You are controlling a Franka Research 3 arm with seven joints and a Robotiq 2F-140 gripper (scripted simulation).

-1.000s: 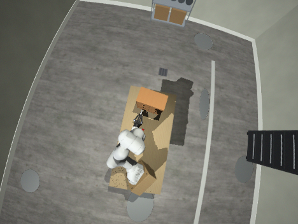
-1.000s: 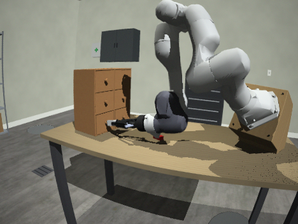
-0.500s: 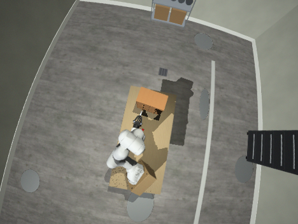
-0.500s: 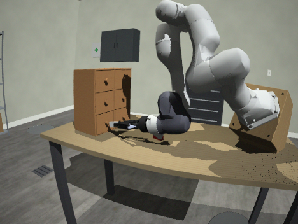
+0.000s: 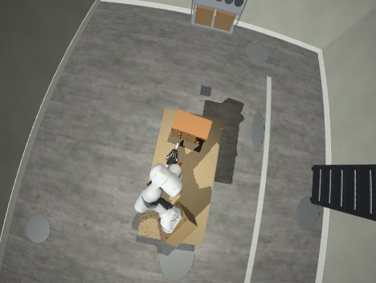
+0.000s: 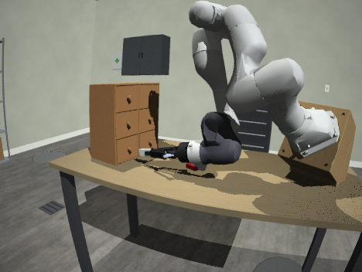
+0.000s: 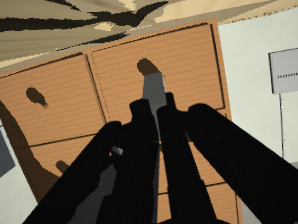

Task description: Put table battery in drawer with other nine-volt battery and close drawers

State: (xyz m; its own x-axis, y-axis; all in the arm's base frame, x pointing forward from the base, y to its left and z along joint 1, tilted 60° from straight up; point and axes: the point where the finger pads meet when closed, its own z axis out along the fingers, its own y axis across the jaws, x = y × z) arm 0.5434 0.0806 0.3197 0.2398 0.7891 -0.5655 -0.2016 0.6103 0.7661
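Six drawer fronts on the orange chest (image 5: 192,122) (image 6: 104,124) (image 7: 165,55), gripper (image 5: 177,146) (image 6: 144,152) (image 7: 156,87) fully closed, its grip unclear, red object (image 5: 180,164) (image 6: 192,166) partly hidden.

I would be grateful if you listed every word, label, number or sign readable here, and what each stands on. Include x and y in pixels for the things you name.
No words, brands or numbers can be read.
Sign, no text: a green cross on the white wall box (image 6: 117,61).
Too small to read: the dark marks on the pale wall panel (image 7: 286,67).
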